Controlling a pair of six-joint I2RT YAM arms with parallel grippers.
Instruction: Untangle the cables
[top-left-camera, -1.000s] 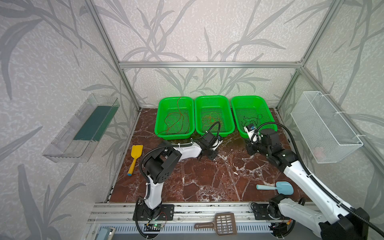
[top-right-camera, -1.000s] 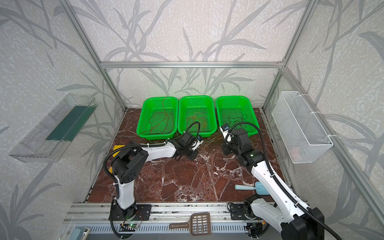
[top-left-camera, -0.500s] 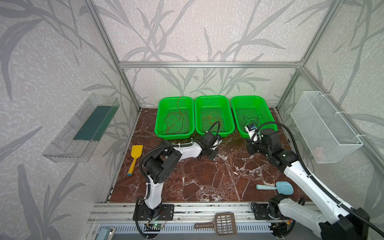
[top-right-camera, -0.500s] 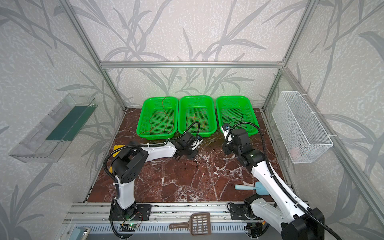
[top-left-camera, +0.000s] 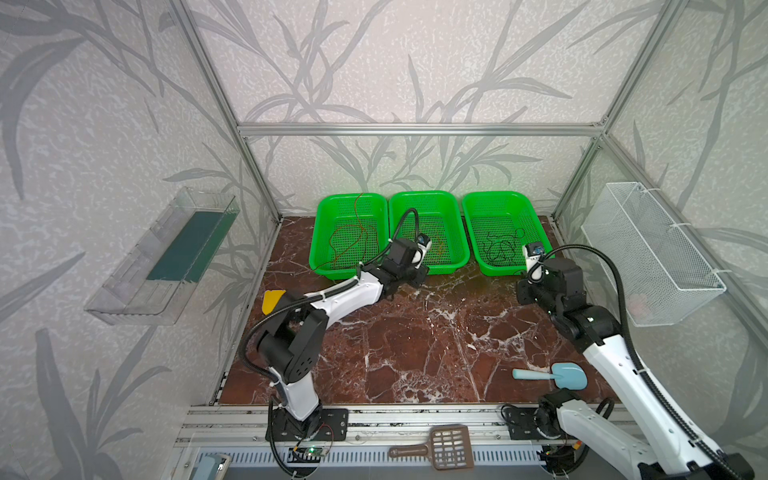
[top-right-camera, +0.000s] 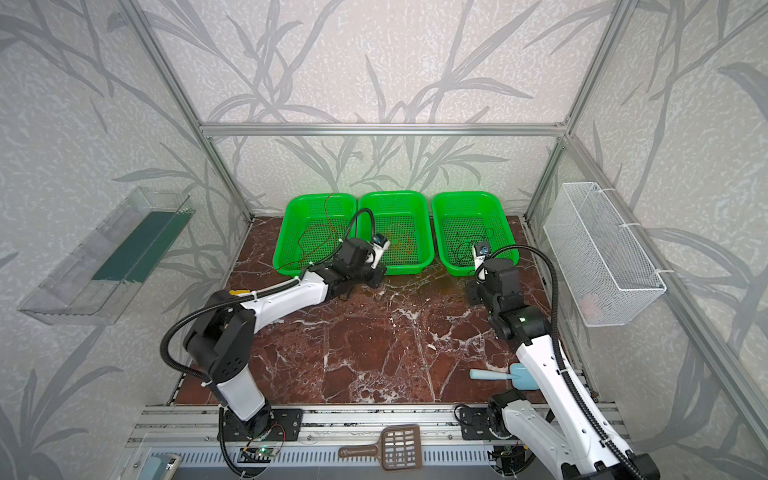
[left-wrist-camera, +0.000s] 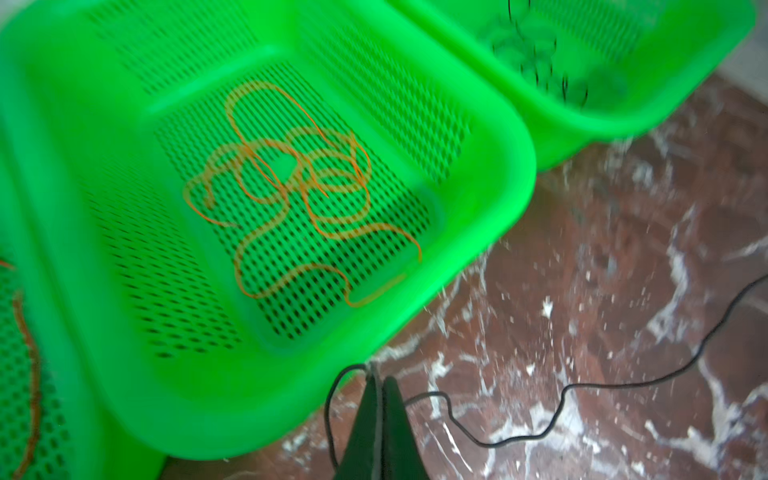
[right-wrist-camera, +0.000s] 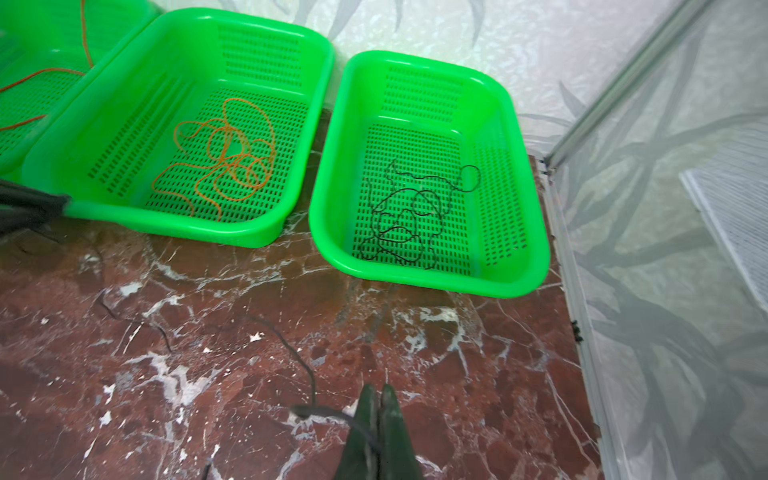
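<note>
Green baskets (top-left-camera: 424, 193), three, cable (right-wrist-camera: 224, 124) in each, left end effector (left-wrist-camera: 376, 370), right end effector (right-wrist-camera: 380, 391), both pinching fourth cable (left-wrist-camera: 615, 384)

Lab test cell (aluminium frame (top-left-camera: 415, 129), wallpapered panels (top-left-camera: 415, 62))

Three baskets (top-left-camera: 424, 195), four cables (left-wrist-camera: 569, 386) (two black)

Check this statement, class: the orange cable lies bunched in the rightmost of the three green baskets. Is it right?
No. The orange cable lies bunched in the middle green basket, as both top views show. The rightmost basket holds a black cable.
</note>
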